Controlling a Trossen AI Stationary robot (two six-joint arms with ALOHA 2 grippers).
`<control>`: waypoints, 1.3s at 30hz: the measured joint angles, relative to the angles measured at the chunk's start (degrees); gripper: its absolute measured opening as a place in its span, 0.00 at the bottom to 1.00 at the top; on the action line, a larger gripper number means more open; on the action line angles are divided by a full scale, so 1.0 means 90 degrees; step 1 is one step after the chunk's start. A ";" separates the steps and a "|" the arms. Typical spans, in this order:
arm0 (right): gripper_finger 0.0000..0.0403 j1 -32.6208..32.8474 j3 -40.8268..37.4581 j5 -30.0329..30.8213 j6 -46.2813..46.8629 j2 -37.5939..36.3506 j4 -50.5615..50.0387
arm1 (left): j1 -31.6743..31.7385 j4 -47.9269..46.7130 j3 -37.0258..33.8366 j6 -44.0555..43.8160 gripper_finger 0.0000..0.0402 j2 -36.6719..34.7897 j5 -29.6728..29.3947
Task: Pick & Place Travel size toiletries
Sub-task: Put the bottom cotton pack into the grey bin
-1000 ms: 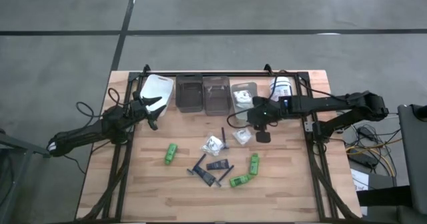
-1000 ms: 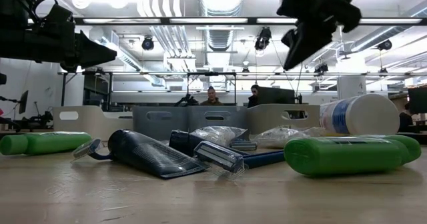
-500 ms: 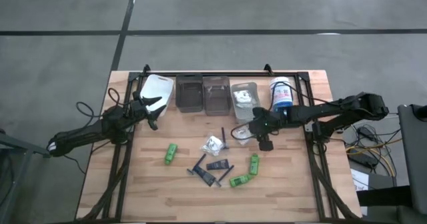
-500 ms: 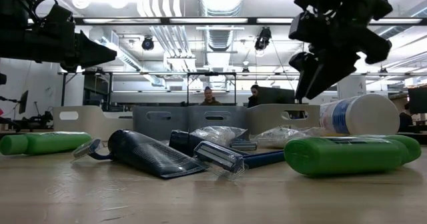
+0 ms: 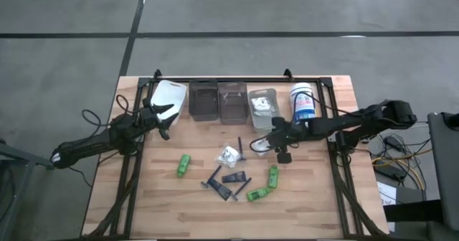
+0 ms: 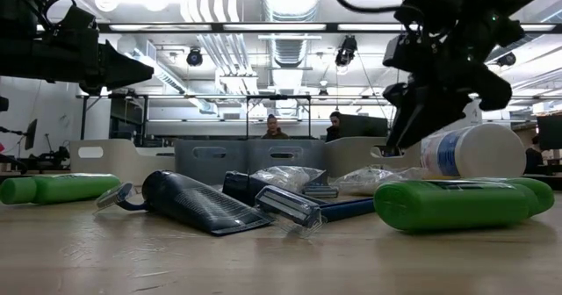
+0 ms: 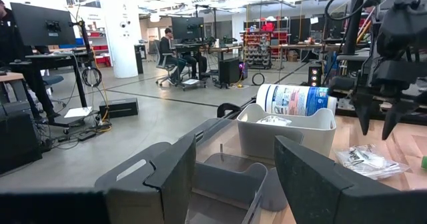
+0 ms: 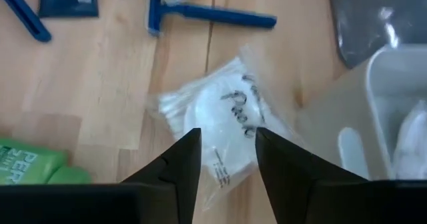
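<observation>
The clear packet of white cotton lay flat on the table, just beside the white bin and near a blue razor. A green bottle lay farther out, the white tub behind. My right gripper hung directly over the packet, fingers parted and empty, arm stretched in low from the table's right edge. My left gripper waited open by the bins' left end.
</observation>
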 joint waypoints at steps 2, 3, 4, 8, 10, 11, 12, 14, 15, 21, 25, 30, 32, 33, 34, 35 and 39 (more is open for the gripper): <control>0.32 0.0000 -0.0024 0.0000 -0.0016 0.0180 0.0249 | -0.0001 0.0000 -0.0002 0.0000 0.51 -0.0001 0.0000; 0.31 0.0000 -0.0052 -0.0001 -0.0040 0.0286 0.0311 | -0.0001 0.0000 -0.0001 -0.0001 0.51 0.0000 -0.0001; 0.30 0.0000 -0.0071 -0.0002 -0.0080 0.0419 0.0357 | -0.0004 -0.0001 0.0000 0.0000 0.51 0.0000 -0.0001; 0.28 0.0000 0.0003 -0.0007 -0.0169 0.1016 0.0513 | -0.0004 0.0000 0.0000 0.0002 0.51 0.0000 0.0002; 0.27 0.0000 0.0128 0.0065 -0.0196 0.1294 0.0575 | -0.0004 0.0000 -0.0001 0.0000 0.51 -0.0002 -0.0002; 0.26 0.0000 0.0184 0.0066 -0.0193 0.1393 0.0577 | -0.0004 -0.0001 0.0000 0.0001 0.51 0.0000 0.0000; 0.25 0.0000 0.0245 0.0080 -0.0204 0.1508 0.0575 | -0.0004 -0.0002 -0.0001 0.0002 0.51 -0.0002 0.0002; 0.23 0.0000 0.0372 0.0117 -0.0298 0.1661 0.0553 | -0.0004 0.0000 -0.0001 0.0001 0.51 -0.0001 -0.0002; 0.21 0.0001 0.0436 0.0104 -0.0350 0.1706 0.0480 | -0.0004 -0.0001 -0.0001 0.0001 0.51 0.0000 0.0000; 0.07 0.0000 0.0738 -0.0039 -0.0390 0.1737 0.0090 | -0.0001 0.0000 -0.0001 0.0001 0.51 0.0000 0.0001; 0.03 0.0002 0.0779 -0.0102 -0.0355 0.1587 -0.0211 | 0.0001 -0.0001 -0.0001 0.0002 0.51 0.0000 0.0000; 0.02 0.0000 0.0794 -0.0075 -0.0351 0.1444 -0.0524 | 0.0001 0.0000 0.0000 0.0000 0.51 0.0000 0.0000; 0.02 0.0000 0.0794 -0.0071 -0.0351 0.1363 -0.0525 | 0.0001 0.0000 -0.0001 0.0002 0.51 0.0000 0.0001; 0.02 0.0000 0.0794 -0.0068 -0.0351 0.1324 -0.0543 | 0.0001 0.0000 -0.0001 0.0000 0.51 0.0000 -0.0001; 0.02 0.0000 0.0794 -0.0060 -0.0351 0.1279 -0.0544 | 0.0001 0.0000 -0.0001 0.0002 0.51 0.0000 0.0001; 0.02 0.0000 0.0794 -0.0051 -0.0354 0.1229 -0.0545 | 0.0001 0.0000 0.0000 0.0001 0.51 0.0000 0.0002; 0.02 0.0000 0.0803 -0.0050 -0.0325 0.1003 -0.0702 | 0.0001 0.0000 0.0000 0.0002 0.51 0.0000 0.0000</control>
